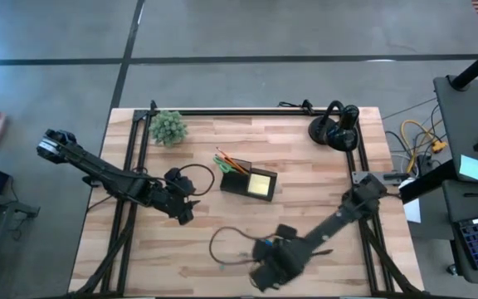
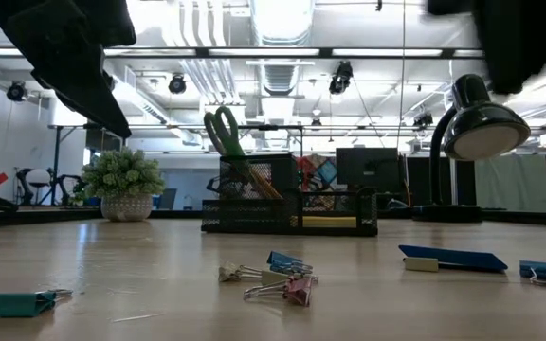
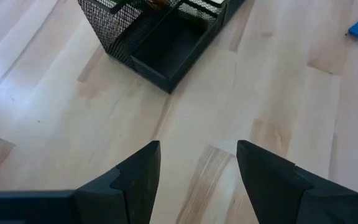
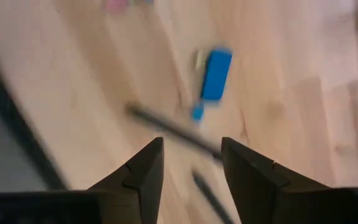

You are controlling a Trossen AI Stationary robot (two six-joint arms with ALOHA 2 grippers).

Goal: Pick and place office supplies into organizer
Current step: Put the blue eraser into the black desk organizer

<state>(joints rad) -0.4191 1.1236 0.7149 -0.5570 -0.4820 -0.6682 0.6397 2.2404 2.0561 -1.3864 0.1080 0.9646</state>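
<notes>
The black mesh organizer (image 1: 246, 182) stands mid-table with a yellow sticky pad (image 1: 261, 183), orange pencils (image 1: 232, 163) and green-handled scissors (image 2: 223, 129) in it. My left gripper (image 1: 186, 214) hangs open to its left, aimed at the organizer (image 3: 166, 37), with bare table between its fingers (image 3: 197, 146). My right gripper (image 1: 260, 274) hangs open near the table's front edge, pointing down. Below it lie a blue clip (image 4: 215, 74) and two dark pens (image 4: 173, 127); nothing sits between its fingers (image 4: 191, 142).
Loose binder clips (image 2: 273, 279) lie on the near table, with a teal clip (image 2: 17, 303) and blue pieces (image 2: 453, 258) to either side. A potted plant (image 1: 168, 127) stands at the far left. A black lamp-like object (image 1: 336, 127) stands at the far right.
</notes>
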